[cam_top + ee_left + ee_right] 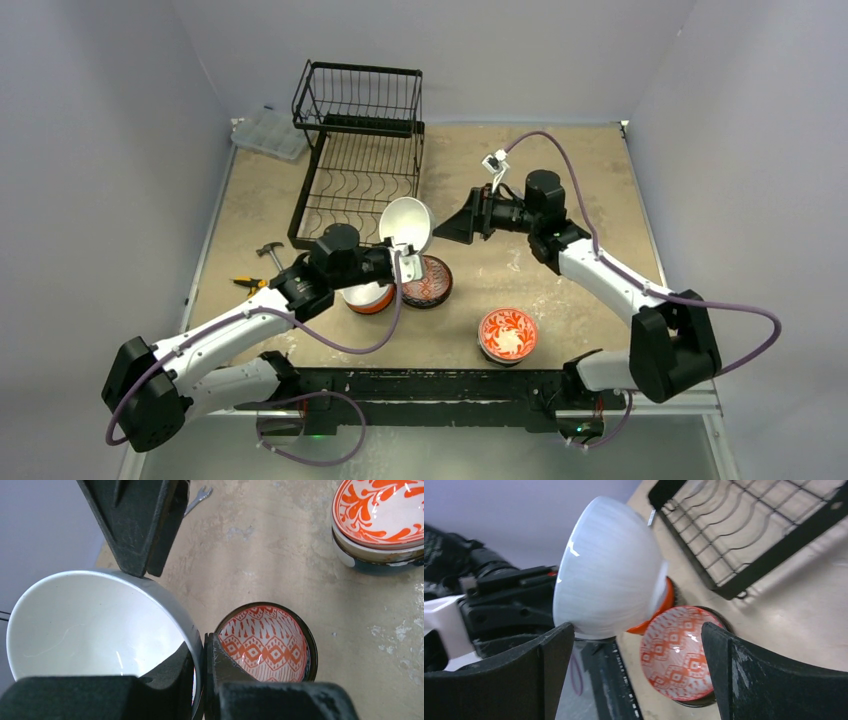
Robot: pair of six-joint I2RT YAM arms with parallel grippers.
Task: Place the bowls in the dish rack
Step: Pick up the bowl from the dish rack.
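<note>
Closest to the arm bases, front right of the bench: red floral bowl, stacked on a second bowl, mostly hidden beneath and cut off at the edge of the left wrist view. Farther in, left of centre: left hand clamped on the rim of a white bowl, one finger inside, one outside. Bowl held tilted, clear of the bench, not yet in the rack. Beneath it, orange bowl, largely covered by hand and white bowl; touching or merely beside the patterned bowl on its right, cannot tell. Off to the left, hammer and pliers, small and hard to make out. Right of the white bowl, right hand in the air, fingers spread wide, holding nothing. Beyond, dish rack: slotted base just behind the white bowl, raised basket at the far end. Farthest, back left corner: clear box, contents too small to tell.
</note>
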